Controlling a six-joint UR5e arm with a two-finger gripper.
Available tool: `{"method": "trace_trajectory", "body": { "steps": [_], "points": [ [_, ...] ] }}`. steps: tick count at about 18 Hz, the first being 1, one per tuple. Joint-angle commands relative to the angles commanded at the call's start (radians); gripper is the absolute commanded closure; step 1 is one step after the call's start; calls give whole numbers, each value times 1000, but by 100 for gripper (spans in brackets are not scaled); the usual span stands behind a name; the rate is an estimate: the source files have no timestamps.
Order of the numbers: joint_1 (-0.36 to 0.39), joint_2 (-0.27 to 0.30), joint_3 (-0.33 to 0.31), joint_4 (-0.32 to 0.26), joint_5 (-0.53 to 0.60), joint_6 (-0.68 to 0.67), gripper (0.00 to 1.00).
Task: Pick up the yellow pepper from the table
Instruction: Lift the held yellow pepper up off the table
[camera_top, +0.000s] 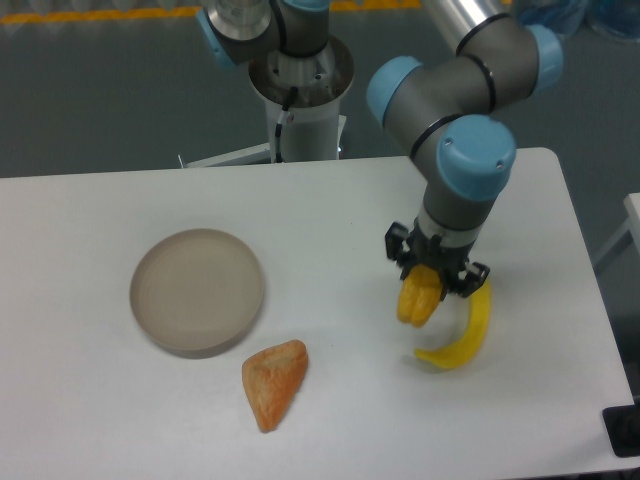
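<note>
The yellow pepper (418, 298) is a small lobed yellow-orange piece right of the middle of the white table (90, 400). My gripper (434, 268) points straight down from above and is shut on the pepper's top, with a dark finger (399, 247) on each side. The pepper hangs below the fingers. I cannot tell whether it touches the surface of the table.
A long curved yellow banana (462, 335) lies just right of and below the pepper, well clear of it. A round grey-beige plate (197, 290) sits at the left. An orange wedge-shaped piece (275, 380) lies in front of the plate. The robot base (300, 90) stands behind the far edge.
</note>
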Motion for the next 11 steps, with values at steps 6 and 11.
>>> {"method": "trace_trajectory", "body": {
  "steps": [6,11],
  "points": [
    [25,22,-20,2,21,227,72],
    [35,20,-23,20,-2,232,71]
  ]
}}
